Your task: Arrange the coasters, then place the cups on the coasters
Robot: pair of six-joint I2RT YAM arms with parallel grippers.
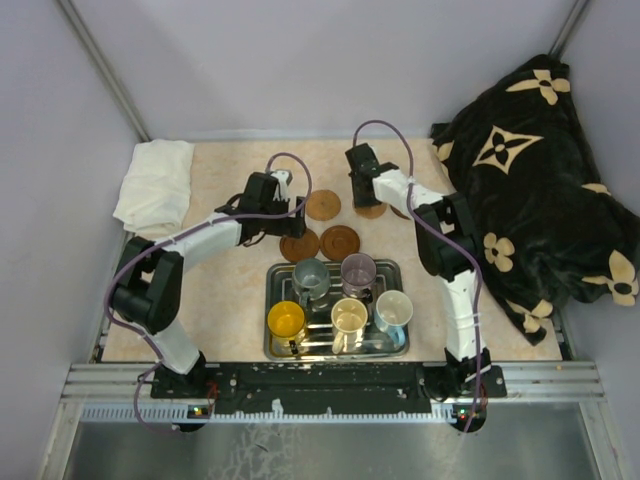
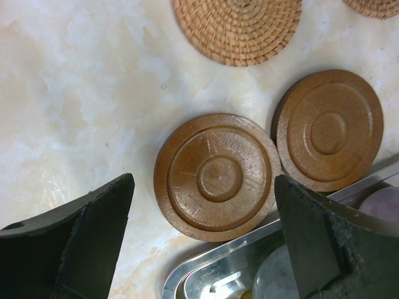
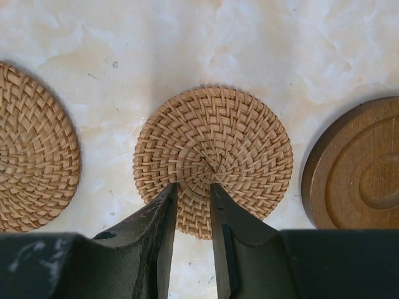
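**Q:** Stage shown?
**A:** Coasters (image 1: pixel 340 241) lie loosely clustered beyond the tray (image 1: pixel 385 266); arranging looks unfinished. All five cups (image 1: pixel 349 316) stand in the tray, none placed yet.
**Q:** Grippers?
**A:** Left gripper (image 2: pixel 204 187) is wide and empty over a wooden coaster (image 2: pixel 217 177). Right gripper (image 3: pixel 193 187) is narrow, tips at a woven coaster (image 3: pixel 212 143); grip cannot be told.

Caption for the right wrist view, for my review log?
Right hand, narrowly open, over the near edge of a woven coaster; second woven coaster left, wooden coaster right.

Cut off at the right wrist view's edges: 1 woven coaster (image 3: pixel 34 146) (left), 1 wooden coaster (image 3: pixel 358 165) (right).
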